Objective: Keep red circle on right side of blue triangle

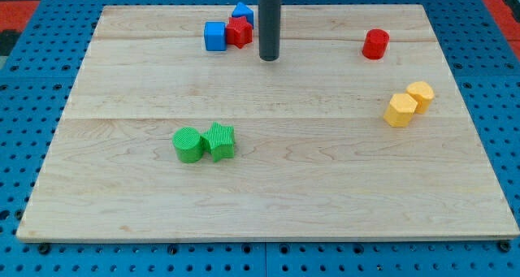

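The red circle (375, 44) stands near the board's top edge, toward the view's right, alone. The blue triangle (242, 12) is well to its left, at about nine o'clock from it and slightly higher, close against the top edge and just left of my rod. So the red circle sits on the triangle's right side.

My tip (269, 58) rests on the wood between the two, much nearer the triangle, at roughly four o'clock from it. I have no jaws to open or close, only a plain rod, and it touches no block.

Touching the triangle at six o'clock is a red star (239, 32), and a blue cube (214, 36) presses against the star's left. Two yellow blocks (409, 103) lie touching at five o'clock from the circle, near the right edge. A green cylinder (188, 144) and a green star (220, 140) sit together left of centre, lower down. The wooden board (325, 188) stretches bare across its centre and bottom.
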### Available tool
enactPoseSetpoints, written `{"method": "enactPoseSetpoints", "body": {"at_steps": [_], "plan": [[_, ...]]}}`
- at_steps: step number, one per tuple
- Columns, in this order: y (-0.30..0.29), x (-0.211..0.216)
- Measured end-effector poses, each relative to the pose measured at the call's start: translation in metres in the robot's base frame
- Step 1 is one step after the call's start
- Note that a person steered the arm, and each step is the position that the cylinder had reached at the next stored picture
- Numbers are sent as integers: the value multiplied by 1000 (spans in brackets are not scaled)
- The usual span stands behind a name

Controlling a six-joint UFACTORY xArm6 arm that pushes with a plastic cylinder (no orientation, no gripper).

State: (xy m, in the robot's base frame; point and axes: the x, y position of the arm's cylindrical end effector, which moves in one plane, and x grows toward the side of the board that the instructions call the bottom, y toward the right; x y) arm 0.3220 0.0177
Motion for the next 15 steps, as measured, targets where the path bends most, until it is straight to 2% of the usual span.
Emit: {"method": "enactPoseSetpoints", "body": {"at_steps": [2,6,7,9,10,11,12,13,14,15], "plan": [[28,0],[28,8],[64,8],[192,-7],[175,-20],[222,4],[234,-45],[166,-55],[51,-56],[95,-77]]}}
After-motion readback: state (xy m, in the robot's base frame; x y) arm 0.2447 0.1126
